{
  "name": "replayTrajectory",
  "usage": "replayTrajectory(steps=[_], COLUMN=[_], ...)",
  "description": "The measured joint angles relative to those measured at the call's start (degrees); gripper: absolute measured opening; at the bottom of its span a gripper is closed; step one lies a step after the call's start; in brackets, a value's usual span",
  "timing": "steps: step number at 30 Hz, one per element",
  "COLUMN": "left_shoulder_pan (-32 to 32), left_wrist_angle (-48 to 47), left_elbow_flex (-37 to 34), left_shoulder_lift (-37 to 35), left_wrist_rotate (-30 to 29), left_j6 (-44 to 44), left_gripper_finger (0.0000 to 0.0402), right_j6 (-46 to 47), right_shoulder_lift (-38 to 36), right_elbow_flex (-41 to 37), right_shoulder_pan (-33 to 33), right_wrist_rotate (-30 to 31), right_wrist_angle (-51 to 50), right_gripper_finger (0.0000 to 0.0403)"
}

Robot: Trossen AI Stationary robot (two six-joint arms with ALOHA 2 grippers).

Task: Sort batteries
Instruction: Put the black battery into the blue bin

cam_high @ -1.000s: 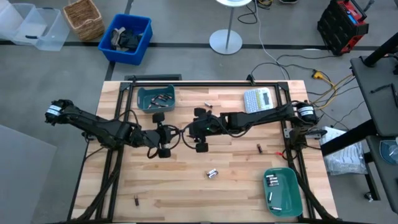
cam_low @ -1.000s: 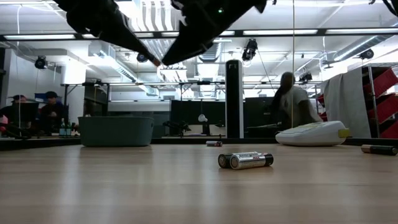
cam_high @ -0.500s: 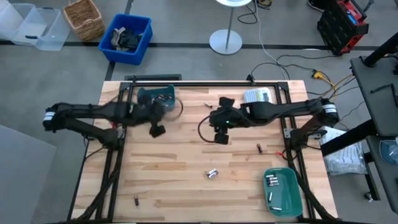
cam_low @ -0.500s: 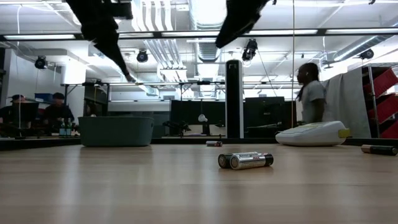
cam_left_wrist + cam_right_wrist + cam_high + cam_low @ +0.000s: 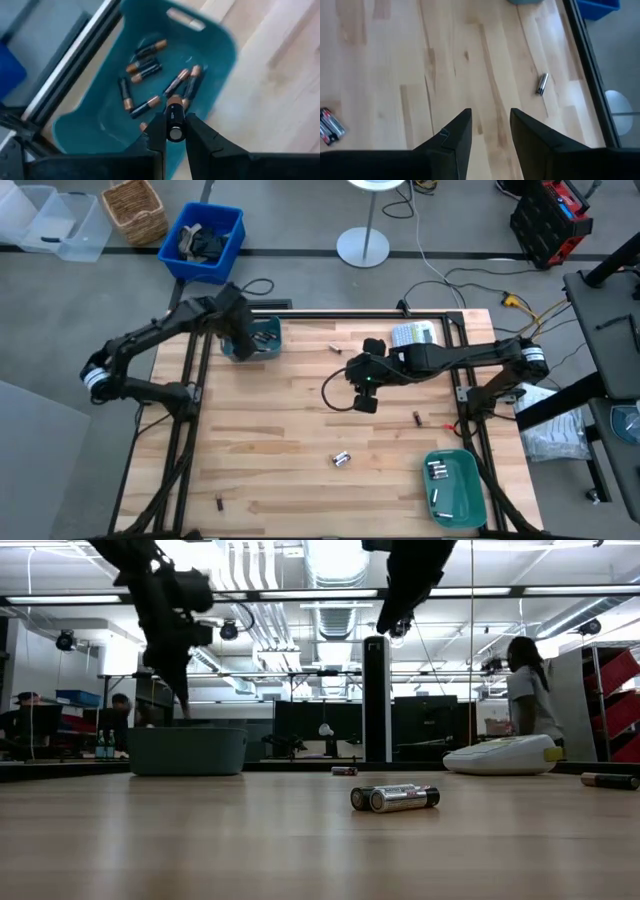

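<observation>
Copper-capped and dark, the battery (image 5: 174,119) pinched between the left end effector's (image 5: 174,131) fingers hangs end-on over the teal bin (image 5: 215,37) at the tabletop's (image 5: 290,450) far left, where half a dozen or so like cells (image 5: 145,67) already lie. That looks like the drop step of sorting, and doing it well seems to mean letting go only while the cell is over the bin's floor, not its rim, and low enough that it will not bounce out; the fingers should part just enough to free it, since the cell stands nearly upright in the grip and could topple toward the near wall. Elsewhere, two silvery cells (image 5: 395,798) lie side by side, touching, near the tabletop's middle, a lone small cell (image 5: 542,83) lies toward the far edge, a dark one (image 5: 417,418) rests right of centre, and another (image 5: 218,502) near the front left corner. A second teal tray (image 5: 466,500) at the front right holds several pale cells. The right end effector (image 5: 490,131) hovers over bare wood with fingers spread and empty. A grey-white label maker (image 5: 415,338) sits at the far right.
</observation>
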Motion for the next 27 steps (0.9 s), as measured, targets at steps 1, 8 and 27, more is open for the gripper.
replayTrajectory(steps=[1,8,27], left_shoulder_pan=[0.9,1.8,1.8], left_wrist_angle=[0.0,0.0,3.1], left_elbow_flex=[0.0,0.0,-0.1], left_shoulder_lift=[0.9,7.1,15.3], left_wrist_rotate=[0.0,0.1,-0.3], left_j6=[0.3,1.0,0.9], left_gripper_finger=[0.0024,0.0024,0.0028], right_j6=[0.0,0.8,2.2], right_shoulder_lift=[0.0,0.1,0.1], right_elbow_flex=[-0.4,-4.3,-7.2], right_shoulder_pan=[0.0,0.0,0.0], right_wrist_rotate=[0.0,0.0,0.0], right_wrist_angle=[0.0,0.6,3.2], right_gripper_finger=[0.0124,0.0123,0.0137])
